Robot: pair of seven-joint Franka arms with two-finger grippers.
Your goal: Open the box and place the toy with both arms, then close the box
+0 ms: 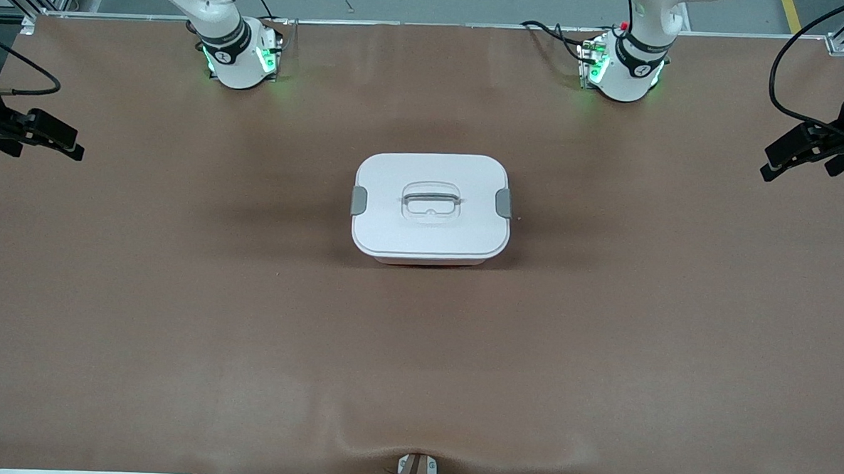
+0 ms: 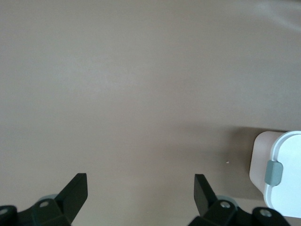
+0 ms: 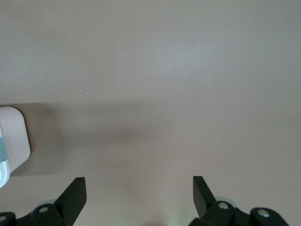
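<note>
Box (image 1: 431, 209), white-lidded, grey latches shut; both arms wait, fingers (image 2: 75, 190) spread.

You look down from high across the table (image 1: 176, 326), facing both bases. Each wrist camera looks down past its spread fingers (image 2: 75, 190) (image 3: 74, 192) at bare cloth; all three views share the box (image 1: 431, 207) (image 2: 282, 174) (image 3: 11, 139).

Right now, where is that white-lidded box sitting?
In the front view the box sits closed at the middle of the brown table, about midway between the two arms' ends and nearer to the front camera than both bases.
</note>
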